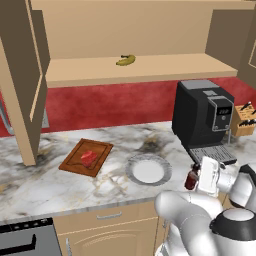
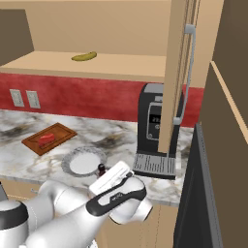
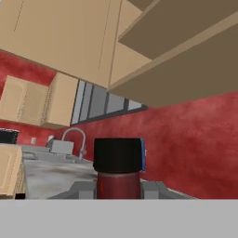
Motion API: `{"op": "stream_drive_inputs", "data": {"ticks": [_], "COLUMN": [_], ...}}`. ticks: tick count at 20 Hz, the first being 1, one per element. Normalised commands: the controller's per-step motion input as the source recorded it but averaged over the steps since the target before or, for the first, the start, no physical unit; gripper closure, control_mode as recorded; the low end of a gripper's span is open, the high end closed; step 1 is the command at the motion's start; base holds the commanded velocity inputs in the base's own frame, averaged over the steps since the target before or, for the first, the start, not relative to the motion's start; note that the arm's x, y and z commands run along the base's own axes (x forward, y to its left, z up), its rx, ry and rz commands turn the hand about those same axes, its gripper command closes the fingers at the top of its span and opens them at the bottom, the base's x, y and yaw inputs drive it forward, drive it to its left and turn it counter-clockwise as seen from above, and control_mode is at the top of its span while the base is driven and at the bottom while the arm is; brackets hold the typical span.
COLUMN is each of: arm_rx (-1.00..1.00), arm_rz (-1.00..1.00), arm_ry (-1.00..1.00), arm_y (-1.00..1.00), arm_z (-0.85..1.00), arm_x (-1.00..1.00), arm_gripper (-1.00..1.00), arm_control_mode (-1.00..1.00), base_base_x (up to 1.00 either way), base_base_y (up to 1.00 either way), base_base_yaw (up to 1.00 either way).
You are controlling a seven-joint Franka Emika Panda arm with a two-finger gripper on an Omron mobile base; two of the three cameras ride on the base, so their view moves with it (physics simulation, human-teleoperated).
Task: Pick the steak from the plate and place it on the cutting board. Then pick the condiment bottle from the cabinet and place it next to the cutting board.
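The steak lies on the reddish-brown cutting board at the counter's left. Right of the board sits the round plate, with nothing on it. My gripper hangs low just right of the plate, in front of the coffee machine, shut on the condiment bottle. The hand view shows its black cap and dark red neck upright between the fingertips. The cabinet stands open above the counter.
A yellow banana lies on the cabinet shelf. A black coffee machine stands at the back right, with a knife block beside it. Open cabinet doors jut out over the counter.
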Motion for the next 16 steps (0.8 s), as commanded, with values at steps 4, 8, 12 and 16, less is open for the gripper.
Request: {"op": "stream_drive_inputs", "data": {"ticks": [4, 8, 12, 16], "arm_rx": [0.00, 0.00, 0.00, 0.00], "arm_rz": [-0.02, -0.02, -0.02, -0.01], "arm_ry": [0.03, 0.01, 0.00, 0.00], "arm_y": [0.00, 0.00, 0.00, 0.00], "arm_z": [0.00, -0.01, -0.07, -0.13], "arm_x": [0.19, 0.19, 0.19, 0.17], "arm_gripper": [1.00, 1.00, 1.00, 1.00], "arm_control_mode": [-1.00, -1.00, -1.00, -1.00], "base_base_x": [0.00, 0.00, 0.00, 0.00], "base_base_y": [0.00, 0.00, 0.00, 0.00], "base_base_yaw": [0.00, 0.00, 0.00, 0.00]}}
